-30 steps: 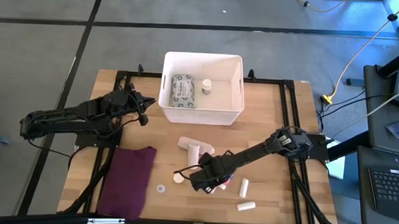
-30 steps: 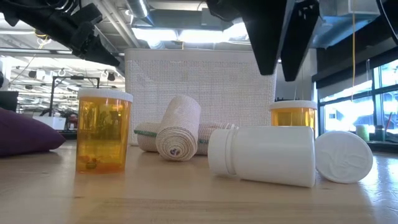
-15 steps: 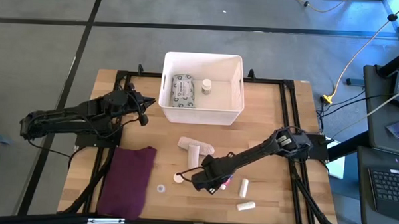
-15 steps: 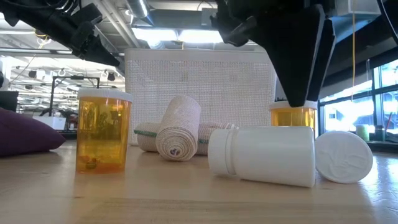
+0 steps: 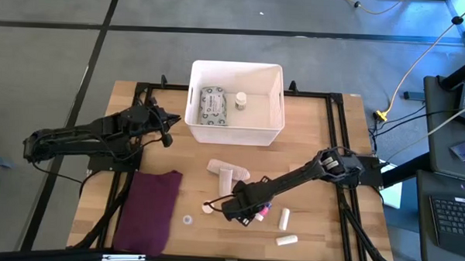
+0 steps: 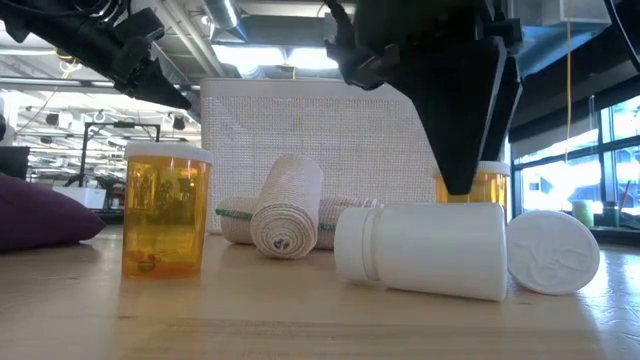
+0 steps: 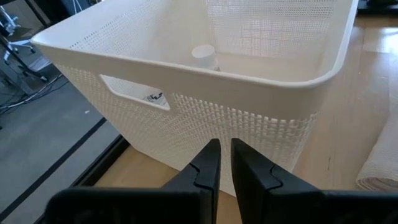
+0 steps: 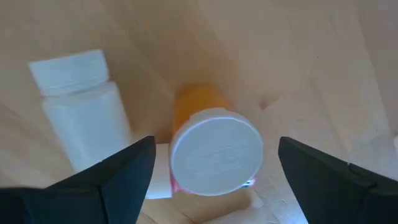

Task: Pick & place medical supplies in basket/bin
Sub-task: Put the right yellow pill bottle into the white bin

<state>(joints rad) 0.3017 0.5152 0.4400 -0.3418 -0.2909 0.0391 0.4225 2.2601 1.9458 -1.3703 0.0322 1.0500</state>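
Amber bottle (image 8: 214, 146) stood upright near the tabletop's front edge, right hand (image 8: 214, 168) spread wide straddling its white cap; best lowered centred before closing; left hand (image 7: 224, 165) clenched empty beside basket (image 7: 249, 112).

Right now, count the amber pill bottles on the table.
2. One amber bottle stands beside the maroon cloth; the second amber bottle stands between the right gripper's open jaws, next to a lying white bottle. Others may be hidden.
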